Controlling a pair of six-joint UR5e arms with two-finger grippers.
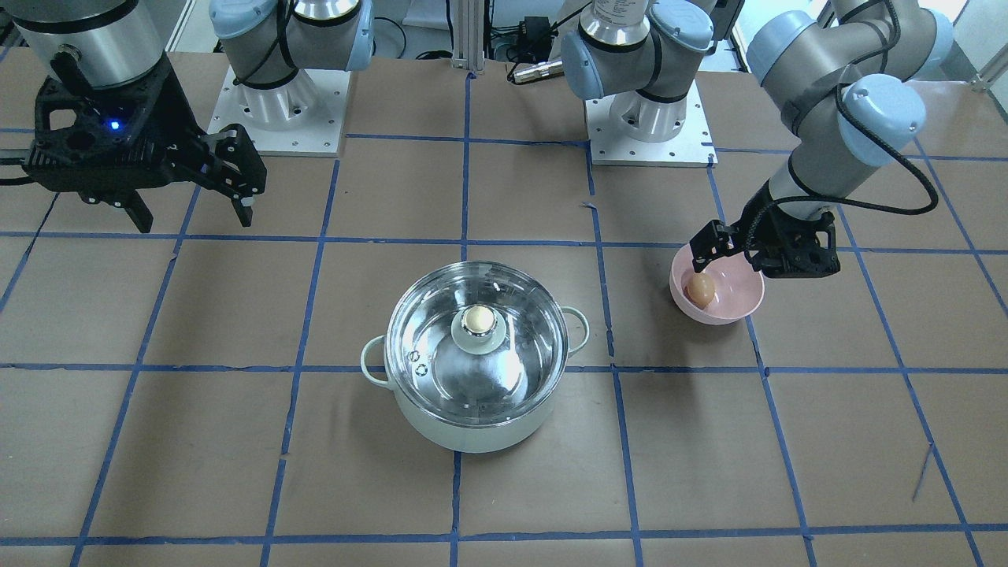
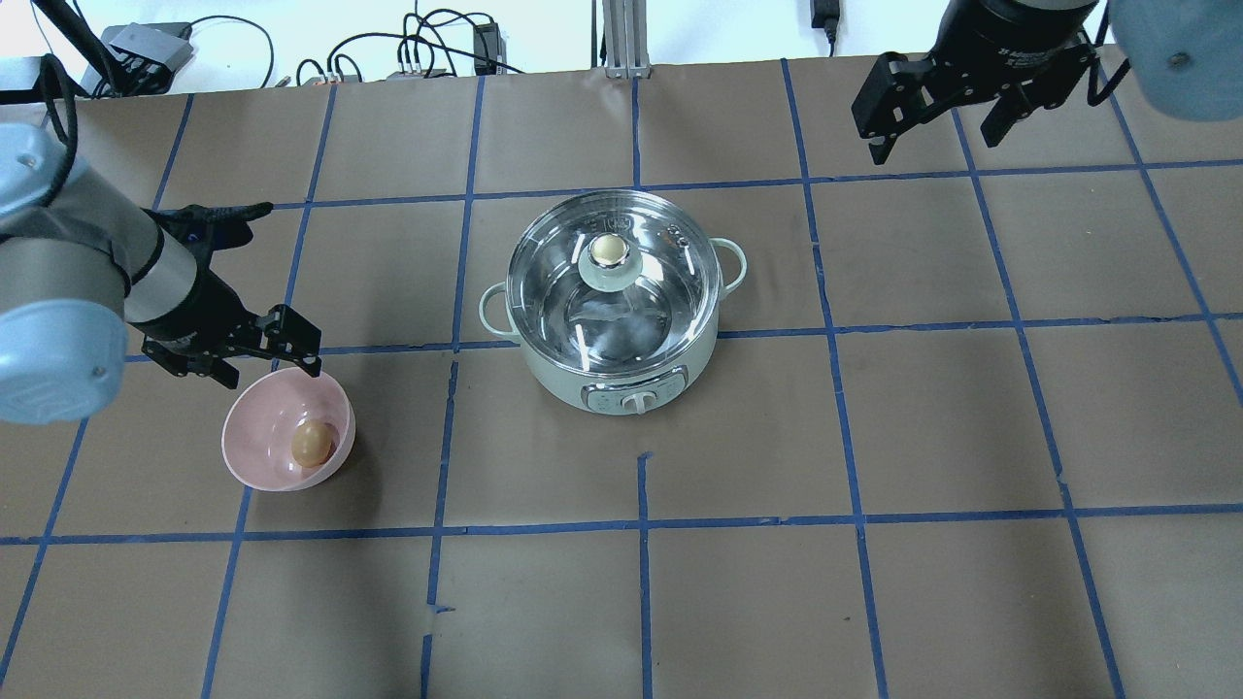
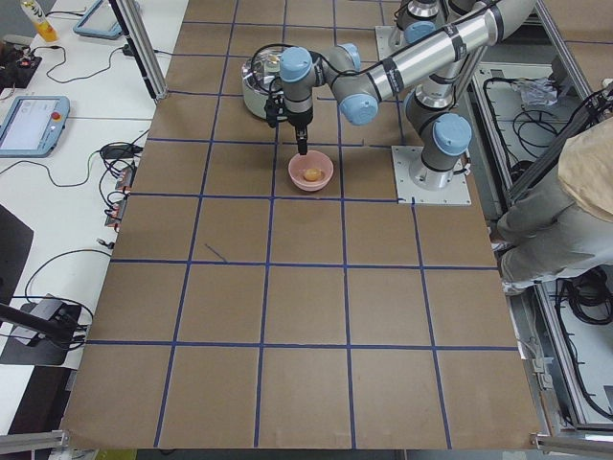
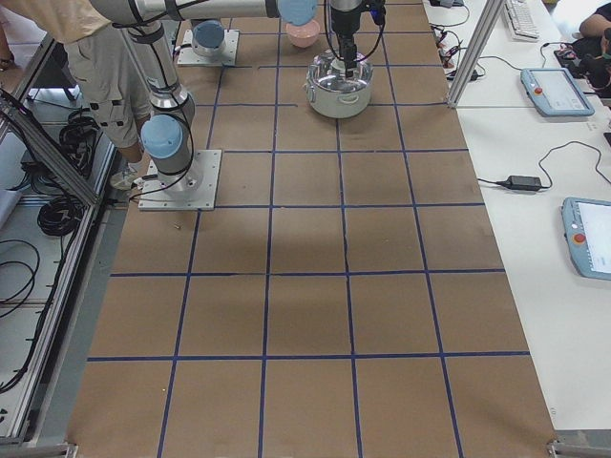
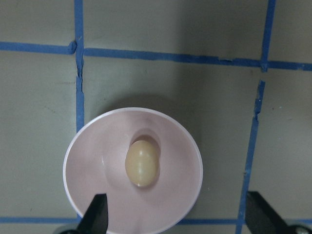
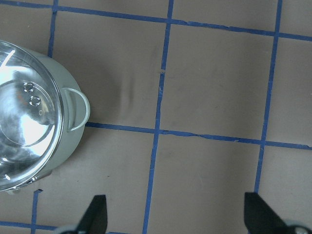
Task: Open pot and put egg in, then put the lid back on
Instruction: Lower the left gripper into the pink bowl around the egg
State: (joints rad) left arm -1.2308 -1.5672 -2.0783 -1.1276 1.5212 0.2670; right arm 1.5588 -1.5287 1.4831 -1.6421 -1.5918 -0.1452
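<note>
Right wrist view: pot (image 6: 68,146), lid (image 6: 24,112) cut off at left edge, only right part showing.

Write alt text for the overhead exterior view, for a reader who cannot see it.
A pale green pot sits at the centre with its glass lid on. To its left, the open left pincer hovers over the edge of a pink bowl holding a tan egg; the open right pincer hangs near the top right corner.
</note>
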